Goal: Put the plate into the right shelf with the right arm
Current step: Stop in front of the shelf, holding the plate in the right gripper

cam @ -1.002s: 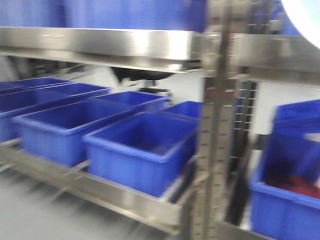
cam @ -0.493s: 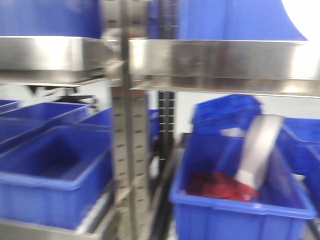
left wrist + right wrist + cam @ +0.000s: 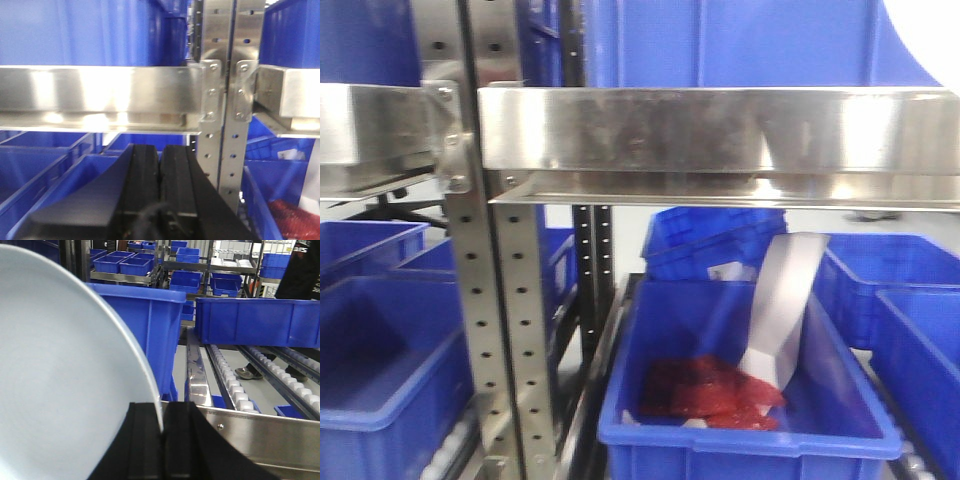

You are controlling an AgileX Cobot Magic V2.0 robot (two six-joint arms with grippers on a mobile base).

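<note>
Plate (image 3: 60, 380) rides edge-on, rim pinched in the right gripper (image 3: 163, 415) above the steel shelf rail (image 3: 260, 432), likely for sliding in; left gripper (image 3: 160, 155) sits closed, empty.

Post (image 3: 485, 300) left of bin (image 3: 750, 458); red items (image 3: 705, 388) in bin, off-white curved piece leaning over them; shelf beam (image 3: 720, 130) above.

A blue bin (image 3: 740, 462) holds red stuff (image 3: 705, 388). A matte off-white curved piece leans in it, its low end on the red stuff. More bins (image 3: 380, 400) sit beside and behind it. In the right wrist view, a shoe (image 3: 246, 373) stands past white rollers (image 3: 232, 382).
</note>
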